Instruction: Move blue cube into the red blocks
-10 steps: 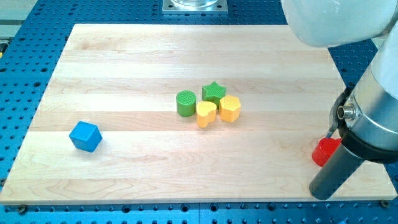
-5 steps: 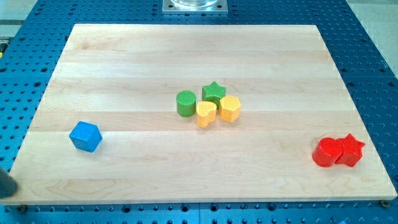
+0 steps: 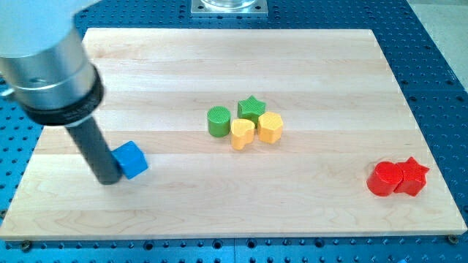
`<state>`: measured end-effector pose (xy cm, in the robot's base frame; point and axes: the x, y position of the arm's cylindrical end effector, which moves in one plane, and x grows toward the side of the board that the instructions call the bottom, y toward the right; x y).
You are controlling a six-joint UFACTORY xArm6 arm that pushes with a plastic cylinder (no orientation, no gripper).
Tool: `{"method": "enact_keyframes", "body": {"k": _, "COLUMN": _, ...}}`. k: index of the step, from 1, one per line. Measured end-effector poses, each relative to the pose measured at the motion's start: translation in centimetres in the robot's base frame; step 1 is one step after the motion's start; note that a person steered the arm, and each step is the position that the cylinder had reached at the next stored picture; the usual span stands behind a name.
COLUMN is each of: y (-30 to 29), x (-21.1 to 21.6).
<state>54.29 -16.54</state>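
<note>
1. At the view's right, low on the wooden board [image 3: 219,212]: red cylinder [image 3: 382,179] touching red star [image 3: 412,176].
2. At the left: my tip [image 3: 108,180] pressed against blue cube [image 3: 131,160], well apart from the reds. No jaws; plain rod.
3. Centre cluster: green cylinder [image 3: 218,121], green star [image 3: 251,108], yellow heart [image 3: 242,134], yellow hexagon [image 3: 270,128].

My tip [image 3: 109,179] touched the blue cube's [image 3: 133,159] left side; two red blocks [image 3: 397,177] sat far right.
</note>
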Motion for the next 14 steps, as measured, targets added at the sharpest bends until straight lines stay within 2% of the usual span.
{"method": "enact_keyframes", "body": {"k": 2, "y": 2.9, "x": -0.9}}
{"method": "enact_keyframes", "body": {"k": 3, "y": -1.3, "x": -0.9}}
{"method": "enact_keyframes", "body": {"k": 4, "y": -1.8, "x": -0.9}}
{"method": "enact_keyframes", "body": {"k": 6, "y": 0.7, "x": -6.0}}
{"method": "enact_keyframes", "body": {"k": 7, "y": 6.9, "x": -5.5}}
{"method": "enact_keyframes", "body": {"k": 9, "y": 10.3, "x": -5.4}}
{"method": "enact_keyframes", "body": {"k": 11, "y": 8.6, "x": -0.7}}
{"method": "enact_keyframes", "body": {"k": 12, "y": 6.3, "x": -1.8}}
{"method": "enact_keyframes", "body": {"k": 13, "y": 3.2, "x": -0.6}}
{"method": "enact_keyframes", "body": {"k": 14, "y": 2.8, "x": 2.1}}
